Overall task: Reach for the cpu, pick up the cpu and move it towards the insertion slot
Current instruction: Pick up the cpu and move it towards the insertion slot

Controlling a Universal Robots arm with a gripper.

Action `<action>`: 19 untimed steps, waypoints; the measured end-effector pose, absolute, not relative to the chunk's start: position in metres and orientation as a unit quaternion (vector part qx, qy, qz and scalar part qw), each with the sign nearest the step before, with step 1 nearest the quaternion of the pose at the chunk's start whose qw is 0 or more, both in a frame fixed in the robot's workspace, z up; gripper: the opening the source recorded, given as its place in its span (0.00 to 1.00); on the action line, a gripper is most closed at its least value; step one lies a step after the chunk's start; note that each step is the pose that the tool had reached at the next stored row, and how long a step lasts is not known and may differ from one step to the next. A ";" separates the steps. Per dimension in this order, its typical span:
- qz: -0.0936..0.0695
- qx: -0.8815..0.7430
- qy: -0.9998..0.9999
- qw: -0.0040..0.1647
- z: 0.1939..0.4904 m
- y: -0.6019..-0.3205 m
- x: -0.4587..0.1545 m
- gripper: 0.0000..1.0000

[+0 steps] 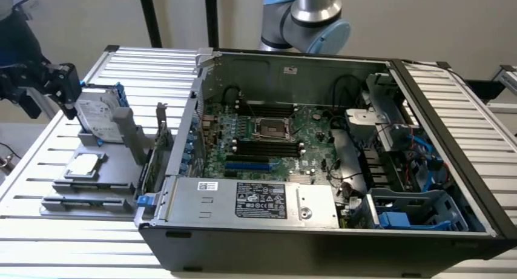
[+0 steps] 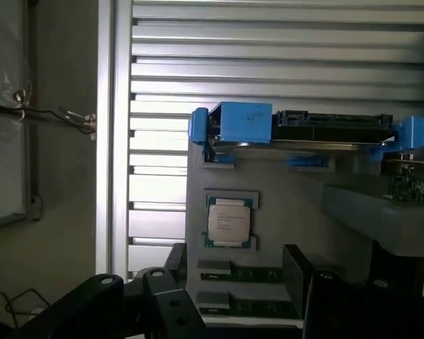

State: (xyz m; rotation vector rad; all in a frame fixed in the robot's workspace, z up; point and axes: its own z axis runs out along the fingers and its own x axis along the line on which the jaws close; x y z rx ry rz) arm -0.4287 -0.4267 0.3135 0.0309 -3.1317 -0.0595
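We see a slatted metal table [image 1: 48, 230] carrying everything, and on it the largest thing, an open dark computer case [image 1: 323, 249] lying on its side with its inside facing up. Behind the case stands the robot arm [image 1: 311, 13], silver with pale blue joints. Inside the case a silver power supply [image 1: 258, 200] with a printed label sits along the near wall, and beyond it lies the green motherboard [image 1: 311, 124]. Outside the case, toward the exterior view's left, a grey holder [image 1: 121, 128] rests on the table. In it a silver hard drive [image 1: 95, 115] with blue rails stands upright. The gripper [image 1: 52, 109], dark and blocky, hangs above the table at the exterior view's far left, just beside the hard drive. In the wrist view its jaws appear as two dark parts spread apart with nothing pinched between them, and they touch none of the parts in the holder. On the motherboard the insertion slot [image 1: 270, 128] is a square socket with a shiny frame and a dark centre, next to long black memory slots [image 1: 267, 147]. Two memory sticks [image 2: 247, 272] stand on edge in the holder. The cpu [image 2: 230, 220] lies flat in its own recess of the holder, between the hard drive and the memory sticks, silvery top up, well apart from the insertion slot.
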 end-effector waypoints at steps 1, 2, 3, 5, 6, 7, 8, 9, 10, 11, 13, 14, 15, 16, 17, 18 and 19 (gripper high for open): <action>-0.019 0.010 -1.000 0.005 0.312 -0.427 -0.429 0.65; -0.019 0.010 -1.000 0.005 0.310 -0.428 -0.428 0.65; -0.019 0.010 -1.000 0.005 0.308 -0.429 -0.428 0.65; -0.019 0.010 -1.000 0.005 0.304 -0.430 -0.428 0.65; -0.019 0.010 -1.000 0.005 0.302 -0.431 -0.428 0.65; -0.019 0.010 -1.000 0.005 0.301 -0.432 -0.428 0.65; -0.019 0.010 -1.000 0.005 0.299 -0.433 -0.427 0.65; -0.019 0.010 -1.000 0.005 0.297 -0.434 -0.427 0.65; -0.019 0.010 -1.000 0.005 0.295 -0.435 -0.427 0.65; -0.019 0.010 -1.000 0.005 0.293 -0.436 -0.426 0.65; -0.019 0.010 -1.000 0.005 0.290 -0.438 -0.426 0.65; -0.019 0.010 -1.000 0.005 0.288 -0.439 -0.426 0.65; -0.019 0.010 -1.000 0.005 0.286 -0.440 -0.426 0.65; -0.019 0.010 -1.000 0.005 0.284 -0.441 -0.425 0.65; -0.019 0.010 -1.000 0.004 0.282 -0.441 -0.425 0.65; -0.019 0.010 -1.000 0.004 0.281 -0.442 -0.425 0.65; -0.019 0.010 -1.000 0.005 0.279 -0.443 -0.425 0.65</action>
